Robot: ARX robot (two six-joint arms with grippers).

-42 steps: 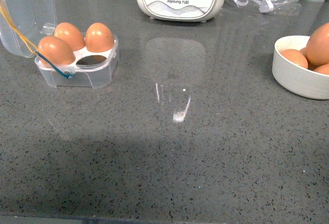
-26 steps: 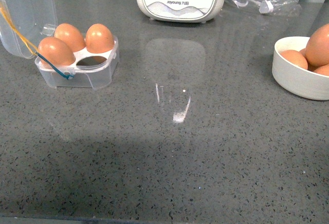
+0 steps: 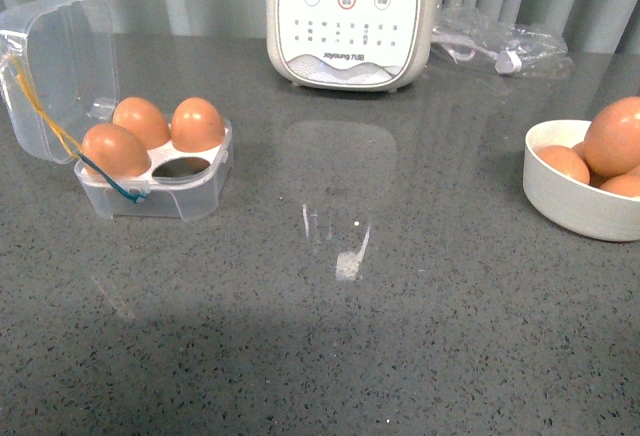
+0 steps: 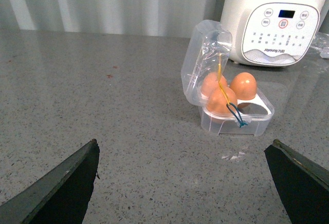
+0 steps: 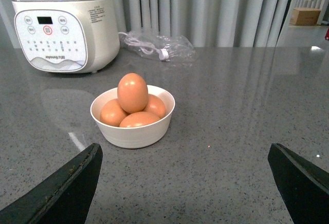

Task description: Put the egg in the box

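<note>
The box (image 3: 190, 194) stands open at the counter's left with its clear lid (image 3: 55, 61) tipped back. It holds three brown eggs (image 3: 197, 123) and one hole (image 3: 180, 166) is empty. It also shows in the left wrist view (image 4: 245, 123), some way ahead of my open, empty left gripper (image 4: 184, 143). More brown eggs lie in a round white bowl (image 3: 570, 206) at the right, the top egg (image 5: 132, 92) resting on the others. My right gripper (image 5: 184, 146) is open and empty, a short way in front of the bowl (image 5: 132, 134). Neither gripper shows in the front view.
A white kitchen appliance (image 3: 350, 21) with a button panel stands at the back middle. A clear plastic bag with a white cable (image 3: 505, 46) lies at the back right. The counter is grey speckled stone, with curtains behind it.
The front view has tilted up: box, bowl and appliance sit lower in the picture and the appliance's panel now shows. Nothing on the counter has moved against the rest.
</note>
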